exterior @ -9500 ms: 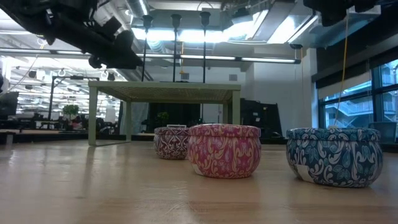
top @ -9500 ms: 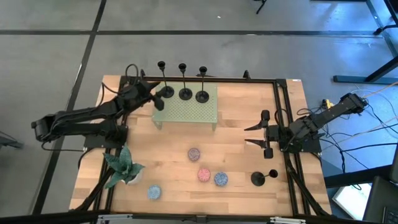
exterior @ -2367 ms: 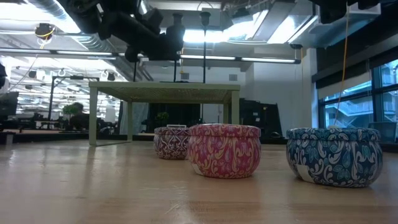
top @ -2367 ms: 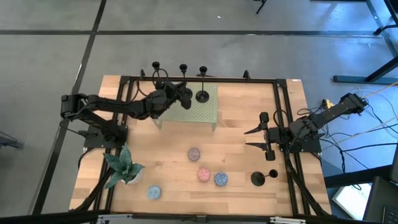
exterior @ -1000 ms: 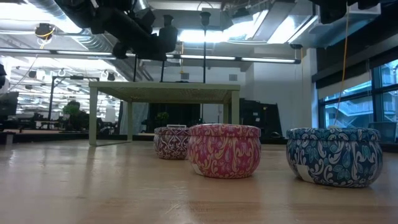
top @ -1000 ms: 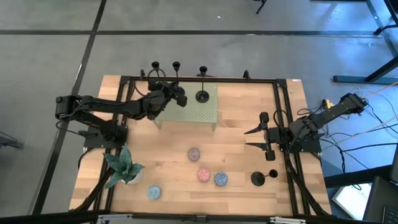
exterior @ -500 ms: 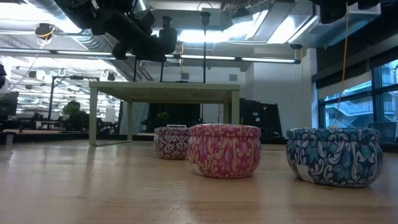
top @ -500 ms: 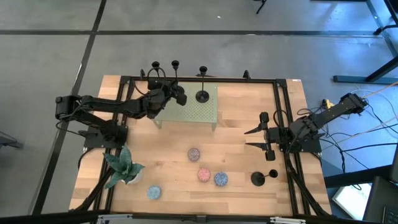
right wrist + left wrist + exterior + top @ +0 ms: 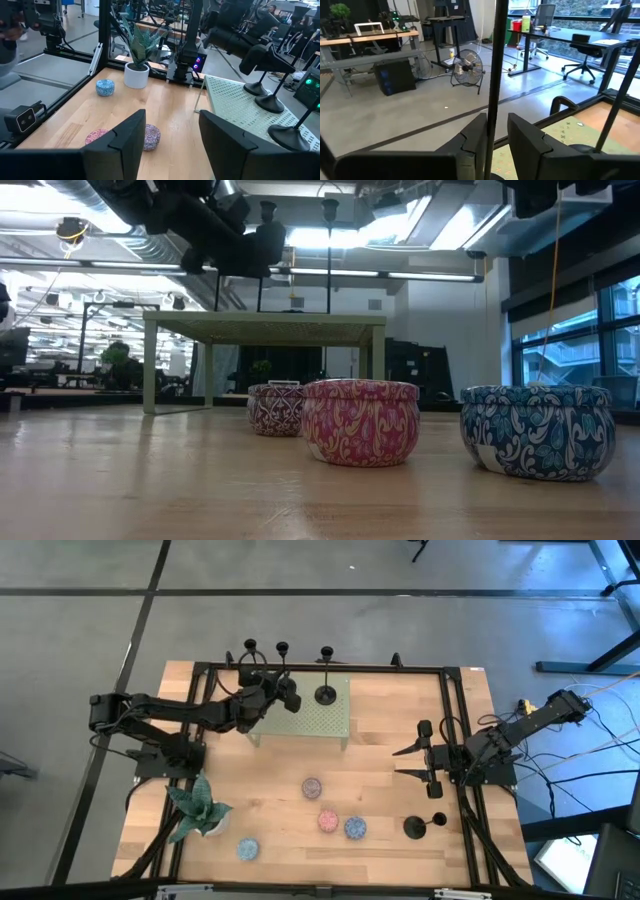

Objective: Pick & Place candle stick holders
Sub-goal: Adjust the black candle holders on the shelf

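We find the left tool (image 9: 287,690) over the pale green perforated metal stand (image 9: 318,720) at the back of the wooden bench (image 9: 380,800). It sits astride the thin stem of the middle slim black candle stick holder (image 9: 282,644). In the left wrist view its dark fingers (image 9: 525,135) stand slightly apart on either side of that stem. We see a sliver of daylight on one side, so we read the hold as slackened, not clenched. This holder's round base is hidden under the arm.

Two more black holders stand on the same stand, one toward the left end (image 9: 249,643) and one toward the right end (image 9: 325,694). The fourth black holder (image 9: 414,828) is down on the bench near the front right corner (well apart from the others). The right tool (image 9: 396,760) waits at the right edge of the bench, fingers spread wide and grasping nothing.
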Action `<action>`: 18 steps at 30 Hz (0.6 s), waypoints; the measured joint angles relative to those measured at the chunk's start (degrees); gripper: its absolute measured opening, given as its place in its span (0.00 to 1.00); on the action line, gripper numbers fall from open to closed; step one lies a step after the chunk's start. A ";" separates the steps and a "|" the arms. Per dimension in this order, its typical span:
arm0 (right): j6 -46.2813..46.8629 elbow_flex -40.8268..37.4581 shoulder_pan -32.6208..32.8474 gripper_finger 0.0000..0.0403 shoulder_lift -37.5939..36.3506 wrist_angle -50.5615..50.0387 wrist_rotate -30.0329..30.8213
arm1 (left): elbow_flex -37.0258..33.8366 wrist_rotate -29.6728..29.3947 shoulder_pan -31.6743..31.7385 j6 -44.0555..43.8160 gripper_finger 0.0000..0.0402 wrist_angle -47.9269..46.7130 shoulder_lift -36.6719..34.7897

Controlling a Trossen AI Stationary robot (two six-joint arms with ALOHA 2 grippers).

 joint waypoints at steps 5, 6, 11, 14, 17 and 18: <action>0.00 0.00 0.00 0.47 0.00 0.00 0.00 | 0.00 -4.00 -1.17 2.27 0.19 0.42 0.04; 0.00 0.00 0.00 0.47 0.00 0.00 0.00 | 0.00 -3.97 -1.23 2.65 0.19 0.44 0.02; 0.00 0.00 0.00 0.47 0.00 0.00 0.00 | 0.00 -3.90 -1.59 2.76 0.19 0.44 0.02; 0.00 0.00 0.00 0.47 0.00 0.00 0.00 | 0.00 -3.82 -2.19 3.33 0.21 0.41 -0.19; 0.00 0.00 0.00 0.47 0.00 0.00 -0.01 | 0.00 -3.84 -2.32 3.84 0.24 0.42 -0.24; 0.00 0.00 0.00 0.47 0.00 0.00 0.00 | 0.00 -3.82 -2.32 3.82 0.26 0.40 -0.31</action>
